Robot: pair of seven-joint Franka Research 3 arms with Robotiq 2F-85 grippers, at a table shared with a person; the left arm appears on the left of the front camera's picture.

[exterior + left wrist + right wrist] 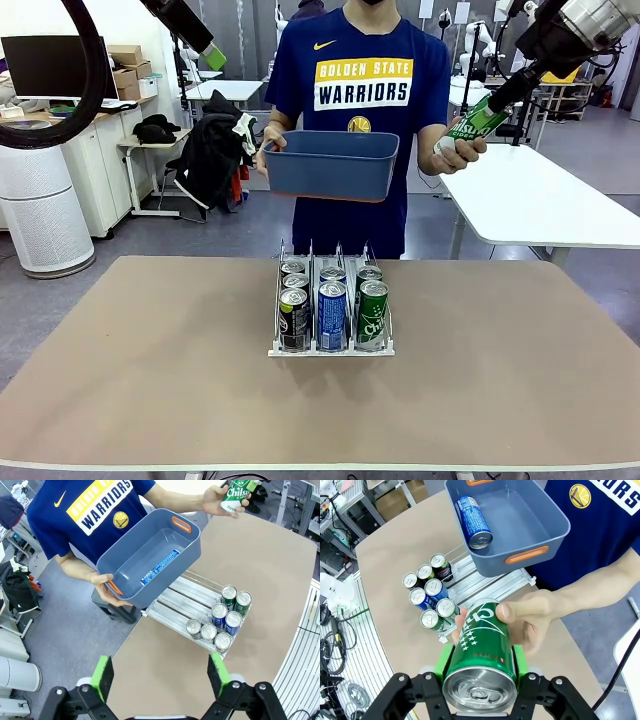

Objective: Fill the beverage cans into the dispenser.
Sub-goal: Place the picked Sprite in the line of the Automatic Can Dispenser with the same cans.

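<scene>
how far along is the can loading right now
Done: seven cans stand at the near end of the rack. In hand: the right pincer is shut on a green can that the person's hand also holds. Still to go: that can and a blue can lying in the bin; the left pincer is open and empty.

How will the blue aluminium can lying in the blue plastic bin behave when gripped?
On its side in the blue plastic bin, the blue aluminium can would probably roll if nudged. Its glossy wall looks slippery. Thin metal may dent if squeezed.
</scene>
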